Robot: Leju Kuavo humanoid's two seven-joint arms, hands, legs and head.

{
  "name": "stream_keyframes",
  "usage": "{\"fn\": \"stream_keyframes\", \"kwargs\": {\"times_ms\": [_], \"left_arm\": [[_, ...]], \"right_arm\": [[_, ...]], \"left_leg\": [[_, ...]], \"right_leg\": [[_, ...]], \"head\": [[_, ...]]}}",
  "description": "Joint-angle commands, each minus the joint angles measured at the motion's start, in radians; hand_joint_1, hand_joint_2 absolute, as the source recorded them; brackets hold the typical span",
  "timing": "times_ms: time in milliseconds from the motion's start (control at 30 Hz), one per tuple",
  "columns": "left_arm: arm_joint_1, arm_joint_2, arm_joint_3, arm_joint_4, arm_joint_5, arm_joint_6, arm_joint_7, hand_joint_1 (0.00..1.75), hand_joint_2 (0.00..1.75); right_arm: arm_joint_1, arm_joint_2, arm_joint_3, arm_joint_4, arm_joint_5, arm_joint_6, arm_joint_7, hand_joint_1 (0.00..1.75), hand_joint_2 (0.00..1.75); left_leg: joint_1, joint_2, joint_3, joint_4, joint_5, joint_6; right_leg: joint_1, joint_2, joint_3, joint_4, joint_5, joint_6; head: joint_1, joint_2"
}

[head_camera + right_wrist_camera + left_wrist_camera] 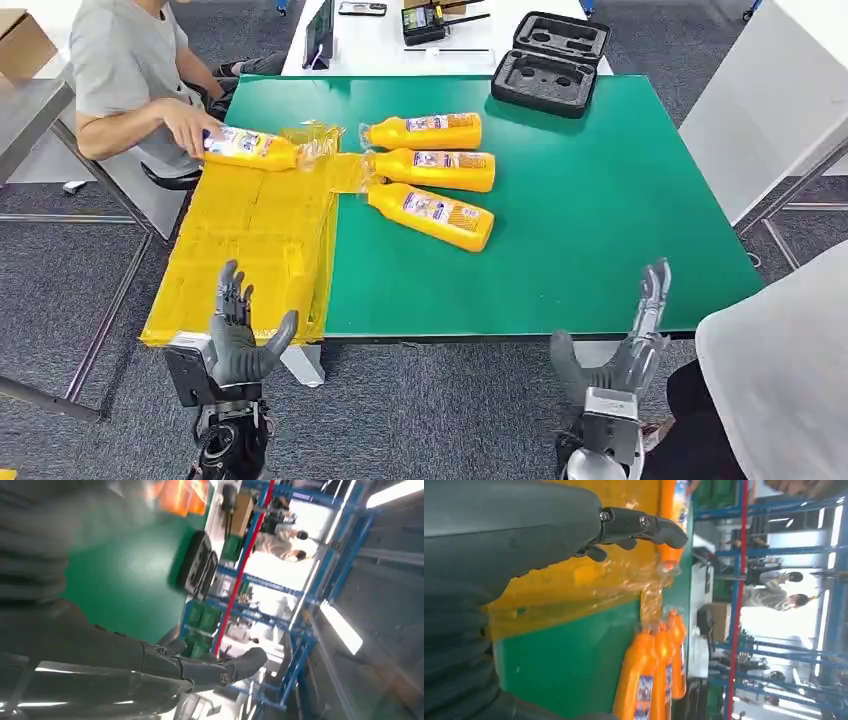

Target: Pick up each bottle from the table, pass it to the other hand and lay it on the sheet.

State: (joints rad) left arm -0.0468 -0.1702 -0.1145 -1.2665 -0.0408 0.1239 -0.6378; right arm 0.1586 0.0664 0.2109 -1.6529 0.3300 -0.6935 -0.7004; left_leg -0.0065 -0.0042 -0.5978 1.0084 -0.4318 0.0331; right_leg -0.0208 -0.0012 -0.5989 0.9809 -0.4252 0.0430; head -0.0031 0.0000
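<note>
Three bottles [430,170] are lying side by side on the green counter [600,220], caps toward the yellow sheet [250,250] at their 9 o'clock. A fourth bottle [250,148] is lying on the sheet's far end, touched by a person's hand [190,125]. The left hand [238,335] and right hand [620,345] are being held spread and empty at the counter's near edge.

The head view is evenly and brightly lit from overhead, and only soft shadows are cast under the glossy orange plastic bottles [432,213]. The right wrist view is heavily smeared by motion blur. Blown-out white glare is seen in both wrist views' backgrounds.
</note>
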Motion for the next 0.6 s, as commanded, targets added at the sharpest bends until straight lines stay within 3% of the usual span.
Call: {"fn": "stream_keyframes", "kwargs": {"times_ms": [33,333,467,500,600], "left_arm": [[-0.009,-0.032,-0.064,0.023,0.007,-0.011,0.032,0.00,0.00],[-0.006,-0.025,-0.070,0.000,0.031,-0.024,0.035,0.00,0.00],[-0.011,-0.016,-0.069,0.019,0.014,0.015,0.040,0.00,0.00],[-0.009,-0.015,-0.069,0.030,0.013,0.024,0.035,0.00,1.75],[-0.007,-0.014,-0.074,0.046,0.013,0.028,0.015,0.00,1.75]], "right_arm": [[0.006,0.056,-0.140,-0.017,0.016,-0.005,0.002,0.00,0.00],[0.016,0.064,-0.174,-0.058,0.036,-0.005,0.002,0.00,0.00],[0.010,0.030,-0.154,-0.036,0.002,-0.005,0.002,0.00,0.00],[0.007,0.023,-0.139,-0.022,-0.009,-0.005,0.002,0.00,0.00],[-0.012,0.013,-0.103,0.009,0.009,-0.005,0.002,0.00,0.00]], "left_leg": [[0.000,-0.001,0.002,0.000,-0.001,-0.001],[0.002,0.000,0.004,0.000,-0.002,-0.002],[0.001,-0.001,0.003,0.000,-0.001,-0.002],[0.001,0.000,0.002,0.000,-0.001,-0.001],[0.001,0.001,0.005,-0.001,-0.001,-0.002]], "right_leg": [[0.001,-0.001,0.002,0.000,-0.001,-0.001],[0.002,-0.001,0.005,-0.001,-0.001,-0.002],[0.001,-0.001,0.004,-0.001,-0.001,-0.002],[0.001,0.000,0.003,-0.001,0.000,-0.001],[0.001,0.000,0.005,-0.002,-0.001,-0.002]], "head": [[0.000,0.000],[0.000,0.000],[0.000,0.000],[0.000,0.000],[0.000,0.000]]}}
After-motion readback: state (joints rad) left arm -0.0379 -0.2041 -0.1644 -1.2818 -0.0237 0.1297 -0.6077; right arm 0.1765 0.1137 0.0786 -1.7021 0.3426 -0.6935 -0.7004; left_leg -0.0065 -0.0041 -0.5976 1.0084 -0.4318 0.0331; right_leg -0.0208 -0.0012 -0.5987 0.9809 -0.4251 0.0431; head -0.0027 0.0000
